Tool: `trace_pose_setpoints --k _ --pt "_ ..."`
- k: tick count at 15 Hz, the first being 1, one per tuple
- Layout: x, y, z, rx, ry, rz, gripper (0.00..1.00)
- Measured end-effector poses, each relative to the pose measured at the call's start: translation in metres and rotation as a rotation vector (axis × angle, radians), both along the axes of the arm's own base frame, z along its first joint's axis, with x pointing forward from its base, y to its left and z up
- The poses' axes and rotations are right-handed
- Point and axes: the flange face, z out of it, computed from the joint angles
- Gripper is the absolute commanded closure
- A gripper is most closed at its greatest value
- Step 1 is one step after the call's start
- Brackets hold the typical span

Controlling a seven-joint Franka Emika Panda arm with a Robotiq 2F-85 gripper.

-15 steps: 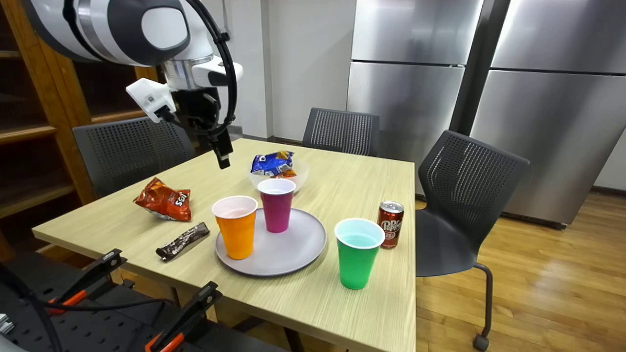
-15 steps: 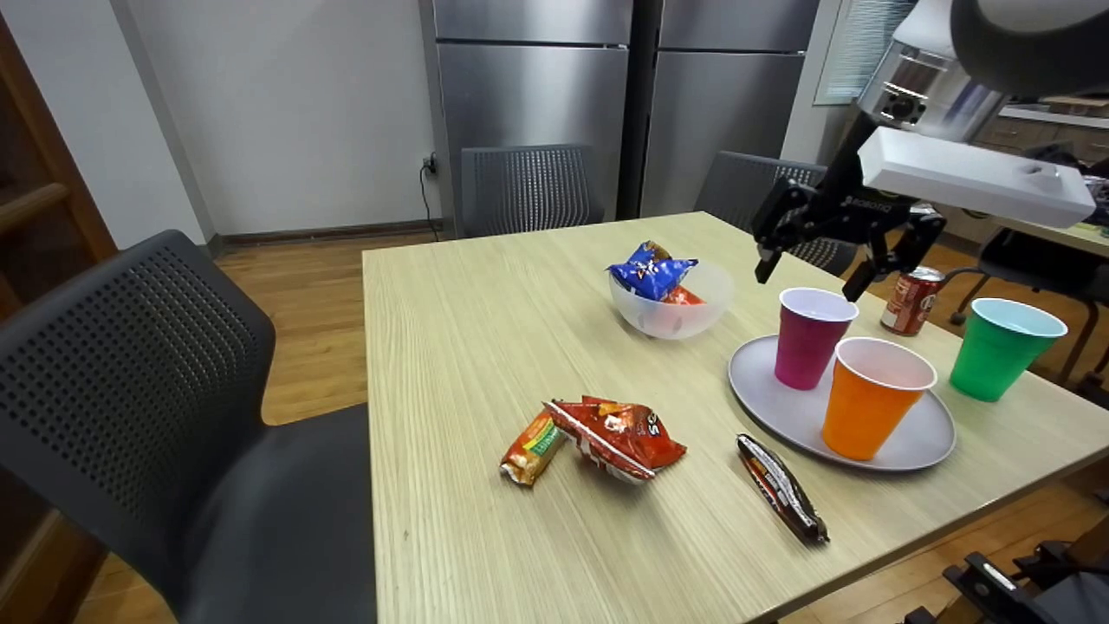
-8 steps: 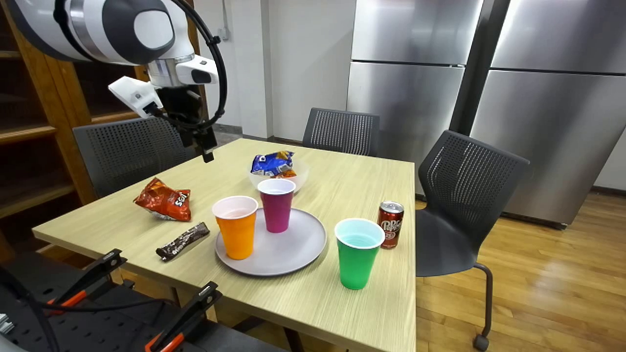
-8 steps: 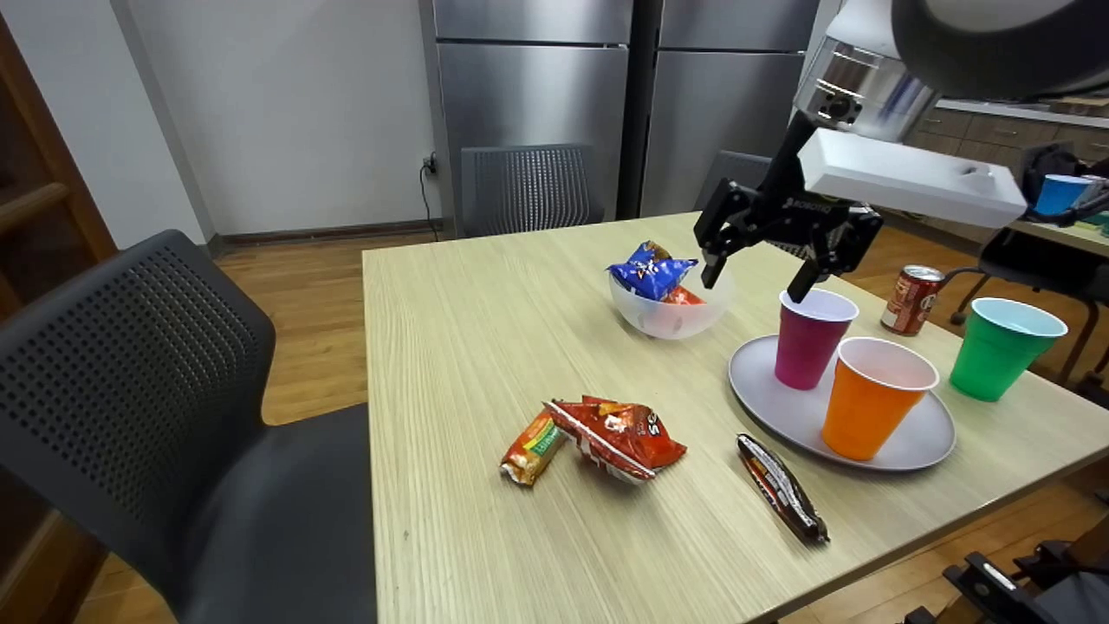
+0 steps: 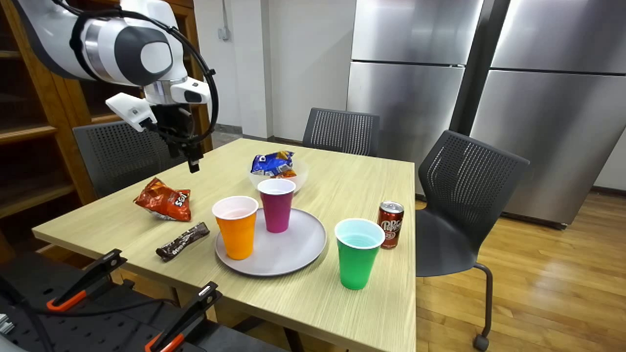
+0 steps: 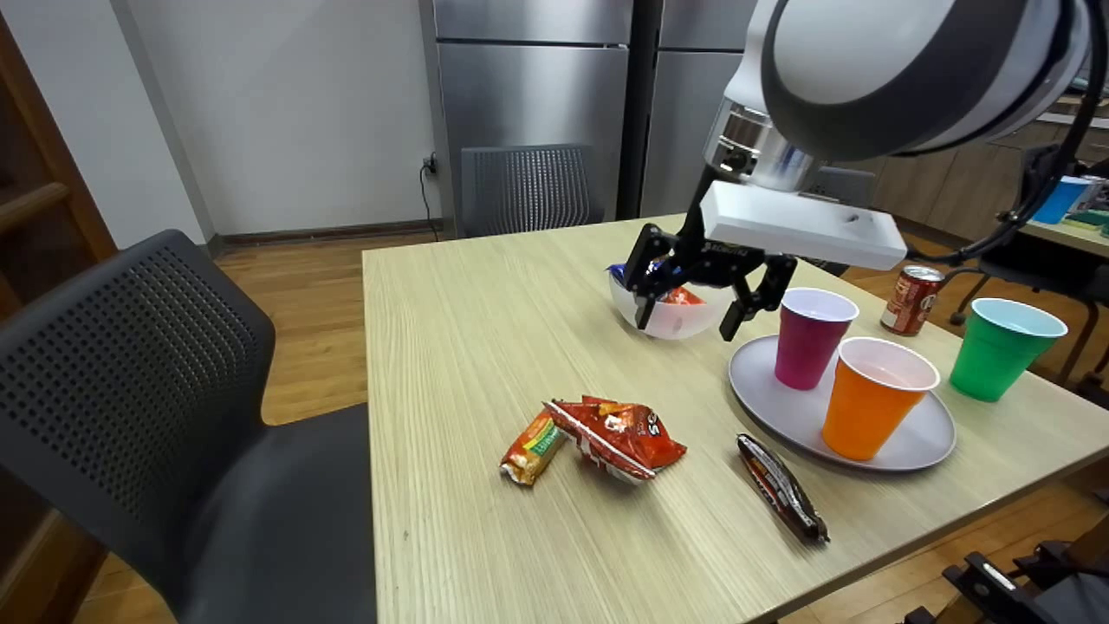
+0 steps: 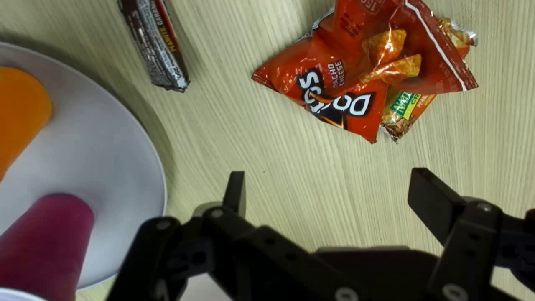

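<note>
My gripper (image 7: 328, 175) stands wide open above the table, with only tabletop showing between its fingers. Ahead of the fingertips in the wrist view lies a red Doritos bag (image 7: 334, 79), partly covering a granola bar (image 7: 405, 104). A dark candy bar (image 7: 154, 42) rests to their left. In an exterior view the gripper (image 6: 689, 322) hangs in front of a translucent bowl (image 6: 674, 326), hiding part of it. That bowl holds a blue snack bag (image 5: 271, 165) and something orange-red. The gripper (image 5: 184, 160) appears above and beyond the Doritos bag (image 5: 166, 200) in an exterior view; it touches nothing.
A grey plate (image 5: 298, 249) carries an orange cup (image 5: 237, 234) and a purple cup (image 5: 277, 212). A green cup (image 5: 357, 261) and a soda can (image 5: 391, 226) stand near the table's edge. Chairs (image 6: 286, 381) surround the table (image 6: 450, 347). Clamps (image 5: 190, 313) sit by the robot's mount.
The arm has swung from over the purple cup towards the snack side of the table and come lower. Its jaws have stayed open. Objects on the table have not moved.
</note>
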Motion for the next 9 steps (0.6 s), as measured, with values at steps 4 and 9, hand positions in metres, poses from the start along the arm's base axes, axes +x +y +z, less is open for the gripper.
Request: trace_pose_setpoints --k 4,9 --pt "0.012 0.017 -0.029 0.021 0.052 -0.023 0.0" --pt "0.019 0.029 -0.053 0.065 0.124 -0.101 0.0"
